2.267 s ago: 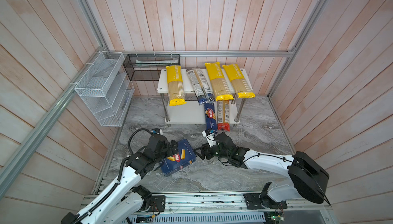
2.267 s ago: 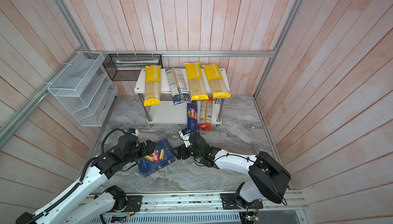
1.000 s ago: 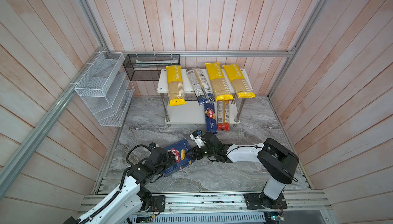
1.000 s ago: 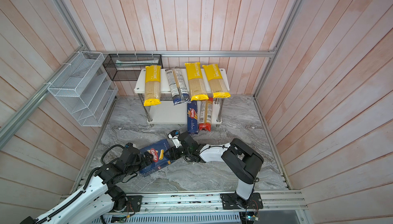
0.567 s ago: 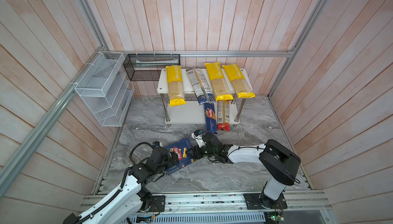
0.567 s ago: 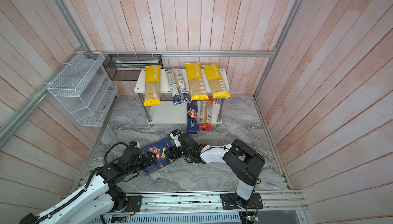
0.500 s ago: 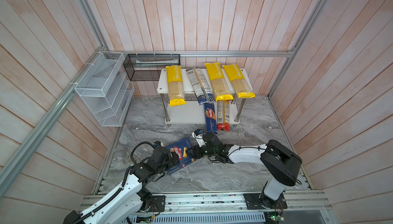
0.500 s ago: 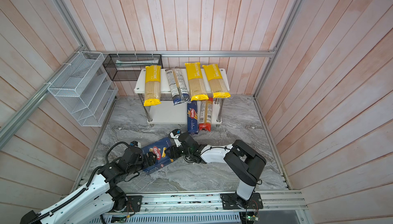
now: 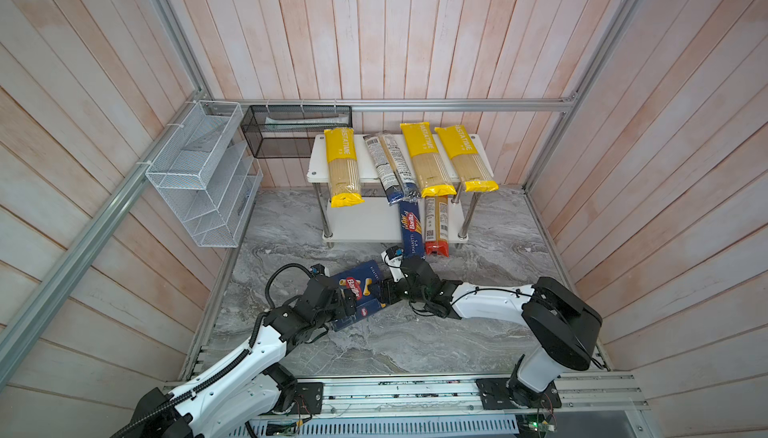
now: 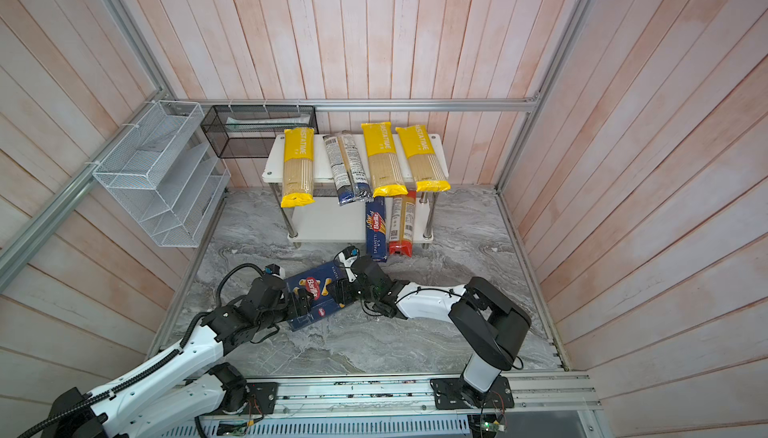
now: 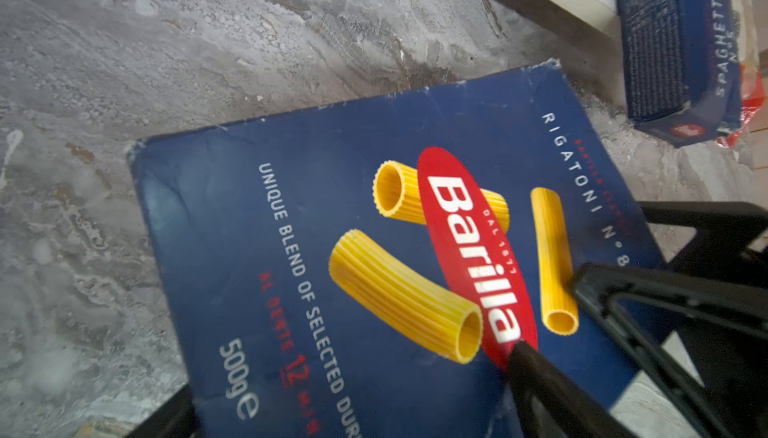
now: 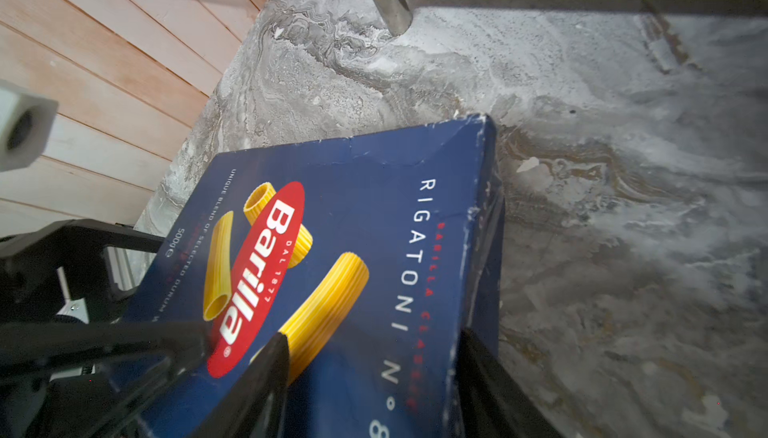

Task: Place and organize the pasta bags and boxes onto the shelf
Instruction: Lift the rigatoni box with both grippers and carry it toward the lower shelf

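Dark blue Barilla rigatoni cardboard box (image 9: 358, 290) is low, just before the white two-tier shelf (image 9: 361, 224), in both top views. Left wrist: left gripper (image 11: 349, 369) straddles it, grip unclear. Right wrist: right gripper (image 12: 372, 334) clamps its end (stiff, light, likely slick; hold edges).

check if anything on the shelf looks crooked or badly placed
Yes. On the shelf's top board, the slim clear bag lies slanted, and every bag there overhangs the front edge. Below, the spaghetti box sticks out well past the lower board. The rigatoni box, not yet shelved, has scuffed, whitened corners.
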Robot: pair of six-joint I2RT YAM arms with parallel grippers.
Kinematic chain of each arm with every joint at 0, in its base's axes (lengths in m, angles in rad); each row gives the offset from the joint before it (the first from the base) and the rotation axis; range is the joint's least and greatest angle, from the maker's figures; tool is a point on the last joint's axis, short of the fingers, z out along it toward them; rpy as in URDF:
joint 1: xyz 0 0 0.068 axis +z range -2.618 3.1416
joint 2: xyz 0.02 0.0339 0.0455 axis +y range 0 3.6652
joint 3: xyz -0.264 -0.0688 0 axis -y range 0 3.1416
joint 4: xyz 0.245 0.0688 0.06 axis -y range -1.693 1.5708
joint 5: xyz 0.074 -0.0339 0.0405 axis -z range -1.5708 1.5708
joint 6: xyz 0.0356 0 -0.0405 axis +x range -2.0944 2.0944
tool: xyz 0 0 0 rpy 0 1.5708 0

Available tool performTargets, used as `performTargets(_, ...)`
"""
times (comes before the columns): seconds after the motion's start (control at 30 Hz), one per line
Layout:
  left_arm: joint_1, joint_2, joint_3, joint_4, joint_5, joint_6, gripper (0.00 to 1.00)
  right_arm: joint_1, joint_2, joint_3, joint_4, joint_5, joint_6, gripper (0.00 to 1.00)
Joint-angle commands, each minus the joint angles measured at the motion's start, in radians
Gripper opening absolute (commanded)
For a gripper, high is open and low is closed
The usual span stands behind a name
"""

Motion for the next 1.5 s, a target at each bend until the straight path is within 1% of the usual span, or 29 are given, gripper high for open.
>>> performTargets(0.0, -0.028, 0.002, 0.105, 0.311, 0.112, 0.089, 1.00, 0.044, -0.056, 0.056, 0.127, -0.143, -0.012, 0.62)
performTargets(0.23, -0.028, 0.014, 0.118, 0.365, 0.110, 0.122, 1.00, 0.041, -0.068, 0.089, 0.108, -0.116, -0.032, 0.62)
performTargets(0.53, -0.029, 0.077, 0.145, 0.410, 0.116, 0.161, 0.99, 0.027, -0.090, 0.117, 0.106, -0.079, -0.042, 0.62)
performTargets(0.87, -0.027, 0.125, 0.180, 0.435, 0.078, 0.225, 1.00, 0.005, -0.092, 0.135, 0.130, -0.064, -0.046, 0.62)
performTargets(1.23, -0.023, 0.239, 0.254, 0.487, 0.078, 0.283, 1.00, -0.023, -0.074, 0.160, 0.137, -0.061, -0.044, 0.62)
performTargets(1.47, 0.001, 0.302, 0.296, 0.509, 0.100, 0.301, 1.00, -0.038, -0.084, 0.176, 0.135, -0.042, -0.056, 0.62)
